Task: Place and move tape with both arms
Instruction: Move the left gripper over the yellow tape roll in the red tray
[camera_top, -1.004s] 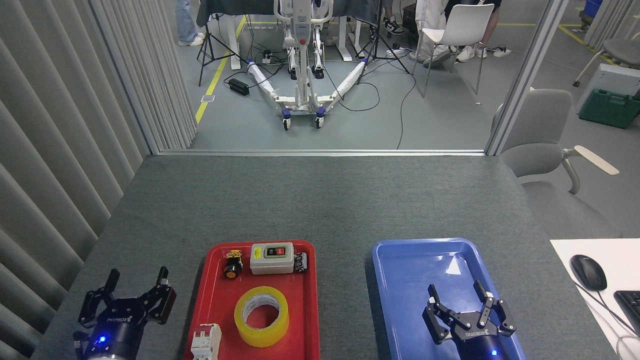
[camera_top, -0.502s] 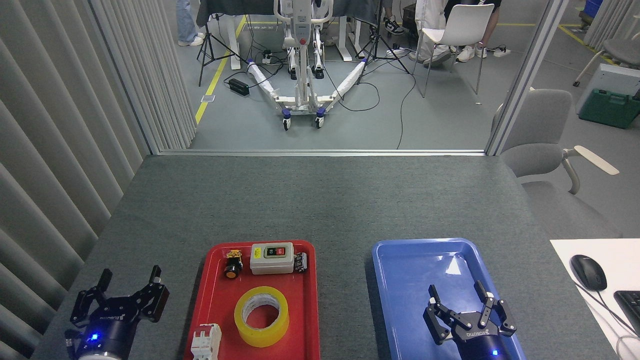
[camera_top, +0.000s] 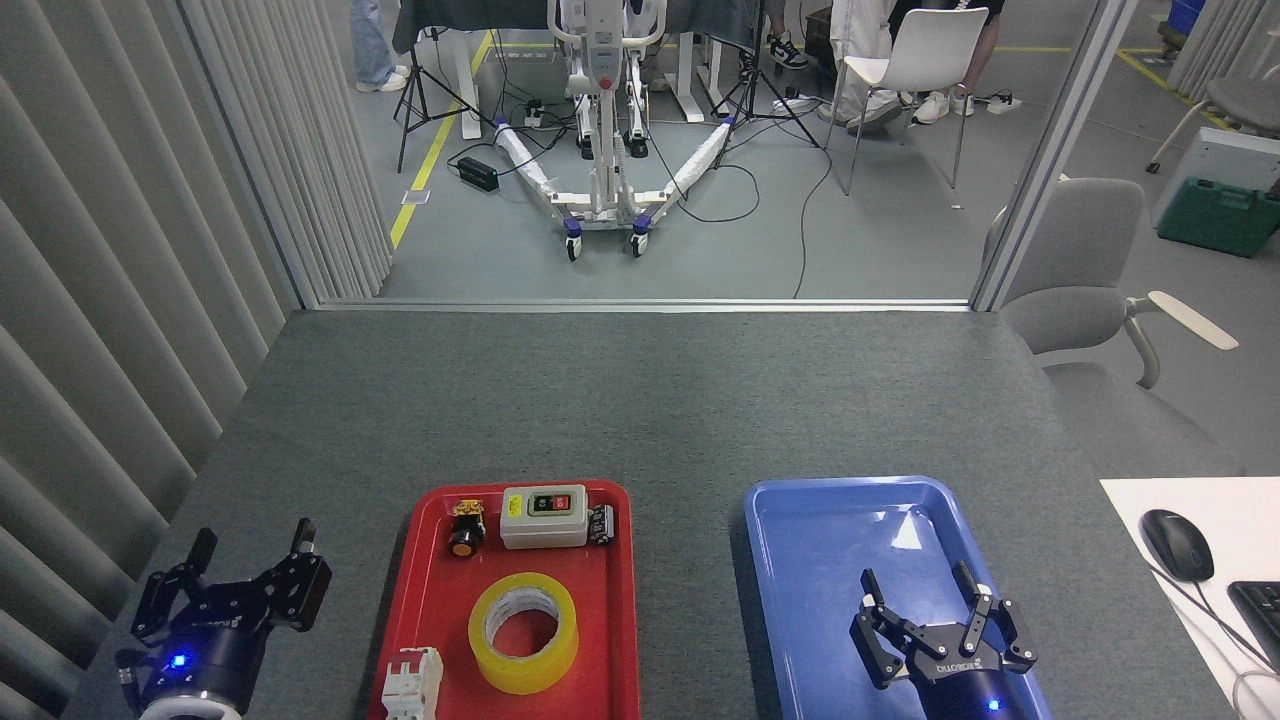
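The yellow tape (camera_top: 524, 633) lies flat in the near half of the red tray (camera_top: 430, 600), its white core facing up. My left gripper (camera_top: 252, 540) hovers over the grey table to the left of the red tray, open and holding nothing. Its fingers stand well apart from the tape. Over the near part of the blue tray (camera_top: 820, 520) my right gripper (camera_top: 918, 582) is open too, with nothing between its fingers.
In the red tray also sit a grey switch box (camera_top: 543, 516), a black and orange push button (camera_top: 464, 528), a small black part (camera_top: 601, 524) and a white breaker (camera_top: 412, 684). A mouse (camera_top: 1176, 544) and keyboard (camera_top: 1262, 605) lie on a white desk at the right.
My left gripper has drifted slightly left, away from the red tray. The right gripper has stayed where it was. The tape has not moved.
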